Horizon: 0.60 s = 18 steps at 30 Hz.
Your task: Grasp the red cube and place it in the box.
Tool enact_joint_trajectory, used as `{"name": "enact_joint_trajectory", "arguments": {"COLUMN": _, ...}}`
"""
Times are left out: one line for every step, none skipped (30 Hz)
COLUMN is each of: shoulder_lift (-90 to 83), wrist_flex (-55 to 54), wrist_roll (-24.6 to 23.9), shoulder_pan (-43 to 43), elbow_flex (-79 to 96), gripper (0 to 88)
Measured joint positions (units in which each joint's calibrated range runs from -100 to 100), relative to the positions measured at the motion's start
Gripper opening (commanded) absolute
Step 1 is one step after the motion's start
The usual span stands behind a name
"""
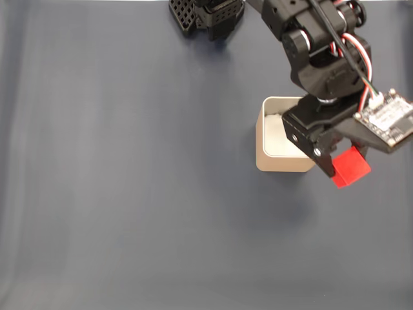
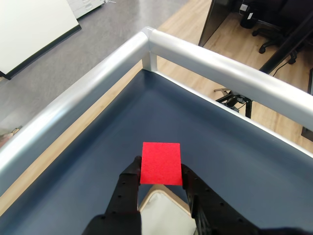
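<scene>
My gripper (image 1: pixel 345 161) is shut on the red cube (image 1: pixel 350 166) and holds it up in the air. In the fixed view the cube hangs just past the lower right corner of the box (image 1: pixel 279 160), a beige square container with rounded corners whose right part the arm covers. The wrist view shows the red cube (image 2: pixel 161 163) clamped between two black fingers (image 2: pixel 128 183), with the pale rim of the box (image 2: pixel 155 197) directly beneath it and its white inside below that.
The dark blue table surface (image 1: pixel 129 181) is bare to the left of and below the box. The arm's black base (image 1: pixel 206 16) sits at the top edge. In the wrist view a silver rail (image 2: pixel 205 56) frames the table's corner, with wooden floor beyond.
</scene>
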Motion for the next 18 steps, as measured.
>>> {"name": "enact_joint_trajectory", "arguments": {"shoulder_lift": -1.1, "wrist_flex": 0.0, "wrist_roll": 0.0, "shoulder_pan": 0.0, "elbow_flex": 1.2, "gripper": 7.5}}
{"name": "enact_joint_trajectory", "arguments": {"shoulder_lift": -2.2, "wrist_flex": 0.0, "wrist_roll": 0.0, "shoulder_pan": 0.0, "elbow_flex": 2.4, "gripper": 7.5}}
{"name": "enact_joint_trajectory", "arguments": {"shoulder_lift": -3.2, "wrist_flex": 0.0, "wrist_roll": 0.0, "shoulder_pan": 0.0, "elbow_flex": 3.4, "gripper": 7.5}}
{"name": "enact_joint_trajectory", "arguments": {"shoulder_lift": -4.4, "wrist_flex": 0.0, "wrist_roll": 0.0, "shoulder_pan": 0.0, "elbow_flex": 4.6, "gripper": 7.5}}
{"name": "enact_joint_trajectory", "arguments": {"shoulder_lift": -5.6, "wrist_flex": 0.0, "wrist_roll": 0.0, "shoulder_pan": 0.0, "elbow_flex": 5.9, "gripper": 7.5}}
{"name": "enact_joint_trajectory", "arguments": {"shoulder_lift": -6.7, "wrist_flex": 0.0, "wrist_roll": 0.0, "shoulder_pan": 0.0, "elbow_flex": 7.2, "gripper": 7.5}}
{"name": "enact_joint_trajectory", "arguments": {"shoulder_lift": -7.8, "wrist_flex": 0.0, "wrist_roll": 0.0, "shoulder_pan": 0.0, "elbow_flex": 8.4, "gripper": 7.4}}
{"name": "enact_joint_trajectory", "arguments": {"shoulder_lift": -8.8, "wrist_flex": 0.0, "wrist_roll": 0.0, "shoulder_pan": 0.0, "elbow_flex": 9.7, "gripper": 7.4}}
{"name": "enact_joint_trajectory", "arguments": {"shoulder_lift": -10.7, "wrist_flex": 0.0, "wrist_roll": 0.0, "shoulder_pan": 0.0, "elbow_flex": 11.5, "gripper": 7.4}}
{"name": "enact_joint_trajectory", "arguments": {"shoulder_lift": -11.0, "wrist_flex": 0.0, "wrist_roll": 0.0, "shoulder_pan": 0.0, "elbow_flex": 11.5, "gripper": 7.4}}
{"name": "enact_joint_trajectory", "arguments": {"shoulder_lift": -12.1, "wrist_flex": 0.0, "wrist_roll": 0.0, "shoulder_pan": 0.0, "elbow_flex": 12.4, "gripper": 7.4}}
{"name": "enact_joint_trajectory", "arguments": {"shoulder_lift": -14.2, "wrist_flex": 0.0, "wrist_roll": 0.0, "shoulder_pan": 0.0, "elbow_flex": 14.7, "gripper": 7.4}}
{"name": "enact_joint_trajectory", "arguments": {"shoulder_lift": -15.7, "wrist_flex": 0.0, "wrist_roll": 0.0, "shoulder_pan": 0.0, "elbow_flex": 17.0, "gripper": 7.4}}
{"name": "enact_joint_trajectory", "arguments": {"shoulder_lift": -17.1, "wrist_flex": 0.0, "wrist_roll": 0.0, "shoulder_pan": 0.0, "elbow_flex": 18.5, "gripper": 7.4}}
{"name": "enact_joint_trajectory", "arguments": {"shoulder_lift": -18.2, "wrist_flex": 0.0, "wrist_roll": 0.0, "shoulder_pan": -0.3, "elbow_flex": 19.8, "gripper": 7.4}}
{"name": "enact_joint_trajectory", "arguments": {"shoulder_lift": -19.1, "wrist_flex": 0.0, "wrist_roll": 0.0, "shoulder_pan": -0.5, "elbow_flex": 20.9, "gripper": 7.4}}
{"name": "enact_joint_trajectory", "arguments": {"shoulder_lift": -19.9, "wrist_flex": 0.0, "wrist_roll": 0.0, "shoulder_pan": -0.5, "elbow_flex": 22.0, "gripper": 7.4}}
{"name": "enact_joint_trajectory", "arguments": {"shoulder_lift": -20.9, "wrist_flex": 0.0, "wrist_roll": 0.1, "shoulder_pan": -0.3, "elbow_flex": 23.0, "gripper": 7.4}}
